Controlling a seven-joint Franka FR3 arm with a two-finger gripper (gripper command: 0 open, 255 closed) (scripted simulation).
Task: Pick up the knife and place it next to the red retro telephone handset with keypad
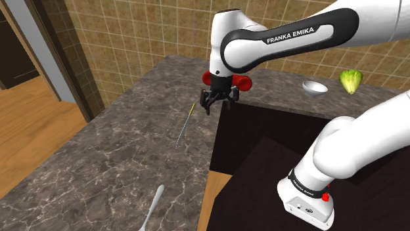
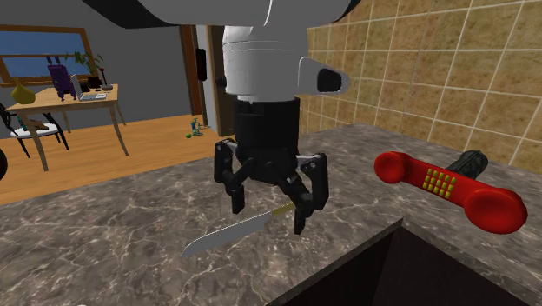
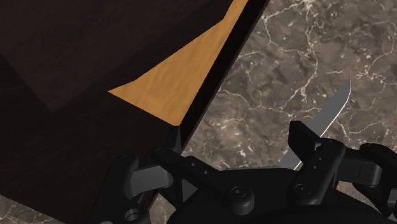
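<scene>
A dark marbled counter (image 1: 98, 157) runs beneath a tan tiled wall. The knife (image 2: 228, 236) lies flat on it, with its handle end close by the hand (image 2: 269, 216). The hand's fingers stand wide apart and grip nothing. The red telephone (image 2: 439, 184) rests on the counter near the wall, apart from the knife.
</scene>
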